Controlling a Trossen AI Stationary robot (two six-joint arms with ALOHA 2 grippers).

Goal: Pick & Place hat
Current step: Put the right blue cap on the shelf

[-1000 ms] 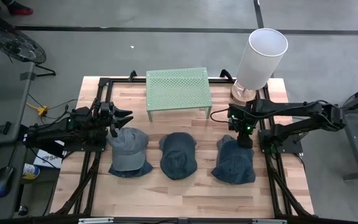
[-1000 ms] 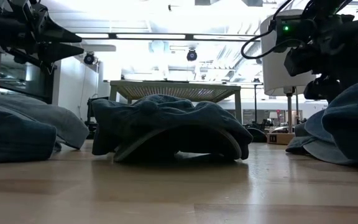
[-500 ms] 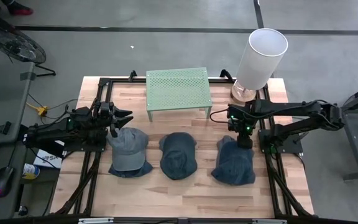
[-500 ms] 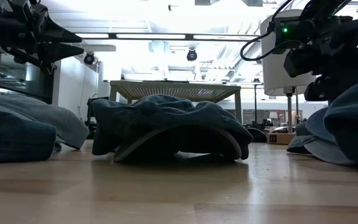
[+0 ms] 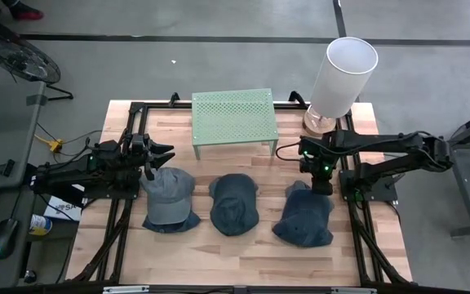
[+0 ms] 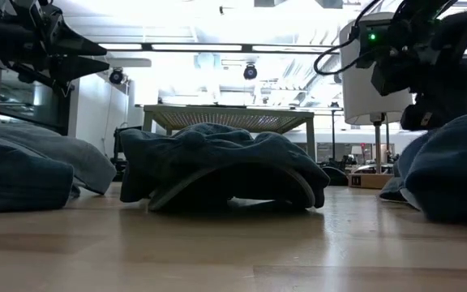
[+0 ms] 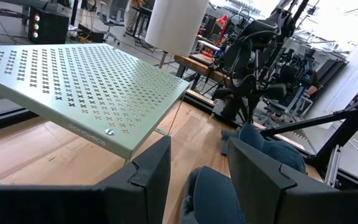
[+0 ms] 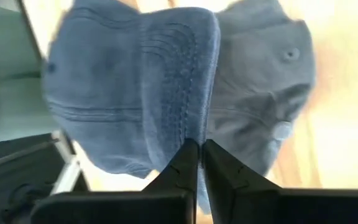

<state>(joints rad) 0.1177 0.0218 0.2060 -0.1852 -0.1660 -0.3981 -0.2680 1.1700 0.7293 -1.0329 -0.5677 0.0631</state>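
pinching the right hat (image 5: pixel 303 219) near the table's right edge, the right gripper (image 5: pixel 321 187) has its fingers clamped on a fold of cloth. lift slowly so the thin fold doesn't slip. the left gripper (image 5: pixel 160 155) waits half open by the left hat (image 5: pixel 169 197).

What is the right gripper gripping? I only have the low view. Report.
Observer: The right gripper is shut on a fold of the right hat.
Operator: Give me the left gripper.
Observer: The left gripper is open just behind the left hat, with nothing between its fingers.
Operator: Place the right hat on the table.
Observer: It lies in a row with the left hat and the middle hat, to the right of the green rack and nearer the table's front.
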